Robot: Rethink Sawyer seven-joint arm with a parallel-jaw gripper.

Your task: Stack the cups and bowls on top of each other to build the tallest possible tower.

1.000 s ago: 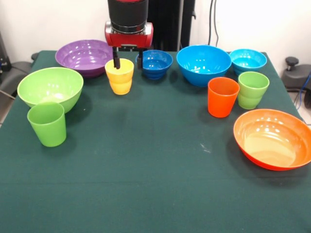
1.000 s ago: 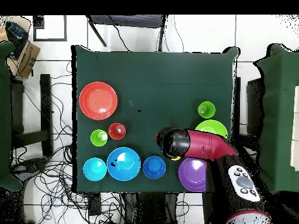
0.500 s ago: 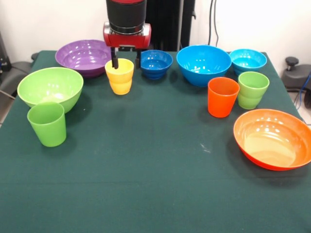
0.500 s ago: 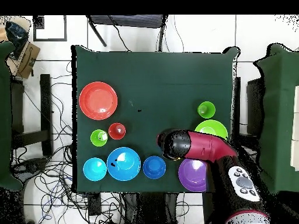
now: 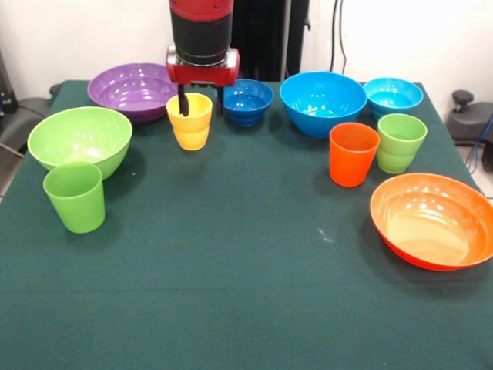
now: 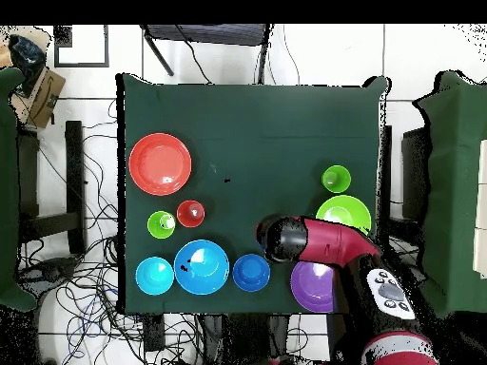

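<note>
My gripper (image 5: 201, 102) hangs open over the yellow cup (image 5: 190, 127). One finger dips inside the cup's mouth and the other finger stands outside its right wall, beside the dark blue bowl (image 5: 248, 101). Every cup and bowl stands alone on the green cloth, none inside another. The purple bowl (image 5: 129, 89), lime green bowl (image 5: 78, 139) and green cup (image 5: 75, 197) are at the left. The blue bowl (image 5: 323, 102), turquoise bowl (image 5: 393, 96), orange cup (image 5: 353, 154), light green cup (image 5: 400, 142) and orange bowl (image 5: 431, 220) are at the right. In the overhead view the arm (image 6: 314, 240) hides the yellow cup.
The table's green cloth (image 5: 231, 293) runs to the front edge. Beyond the table in the overhead view are cables on the floor (image 6: 90, 171), a second green table (image 6: 461, 190) and a chair (image 6: 204, 38).
The arm has dropped a little over the yellow cup, so the fingers reach lower around its rim. No cup or bowl has moved.
</note>
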